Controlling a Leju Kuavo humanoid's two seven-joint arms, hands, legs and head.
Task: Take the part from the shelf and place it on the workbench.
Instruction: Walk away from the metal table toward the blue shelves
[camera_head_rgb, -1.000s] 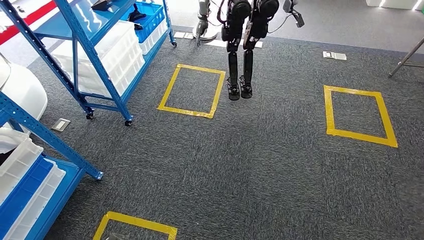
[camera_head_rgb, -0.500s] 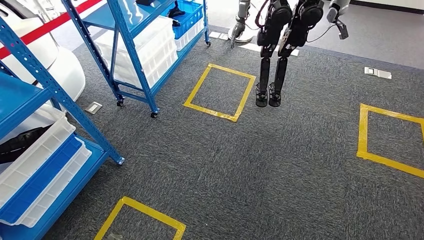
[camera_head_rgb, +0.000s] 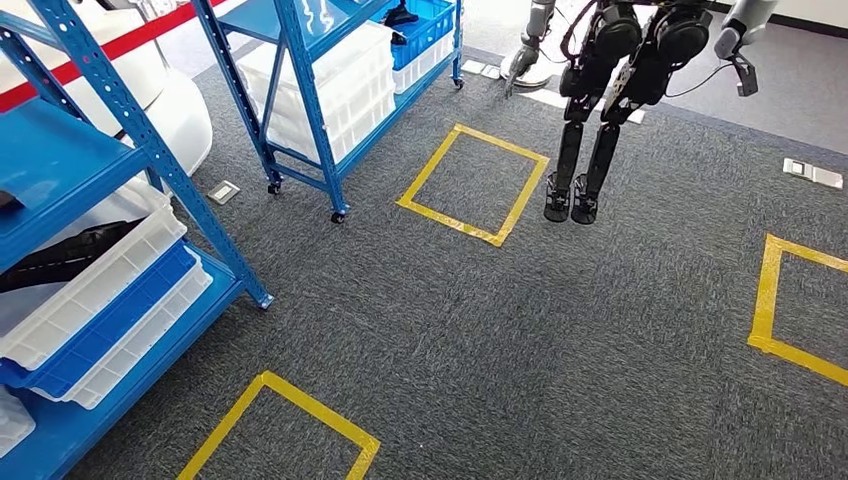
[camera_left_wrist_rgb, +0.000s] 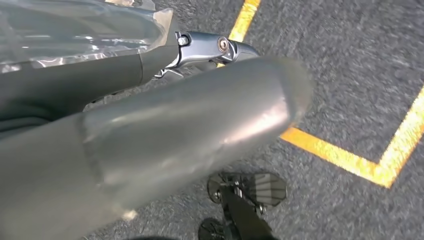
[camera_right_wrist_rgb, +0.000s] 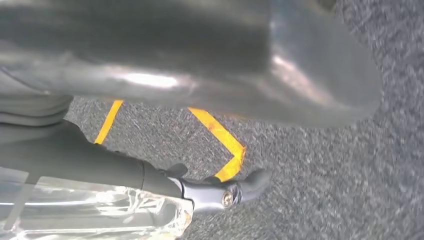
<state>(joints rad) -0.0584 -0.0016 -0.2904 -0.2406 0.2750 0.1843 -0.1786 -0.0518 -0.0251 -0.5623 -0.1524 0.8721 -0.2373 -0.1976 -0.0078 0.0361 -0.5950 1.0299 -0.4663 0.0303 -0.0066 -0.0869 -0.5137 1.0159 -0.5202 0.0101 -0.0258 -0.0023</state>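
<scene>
Blue shelf (camera_head_rgb: 120, 120) holds white bins (camera_head_rgb: 95, 285); any labels unreadable.

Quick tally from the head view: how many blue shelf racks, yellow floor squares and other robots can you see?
Blue shelf racks: 2
Yellow tape squares on the carpet: 3
Other humanoid robots: 1
Total: 6
</scene>
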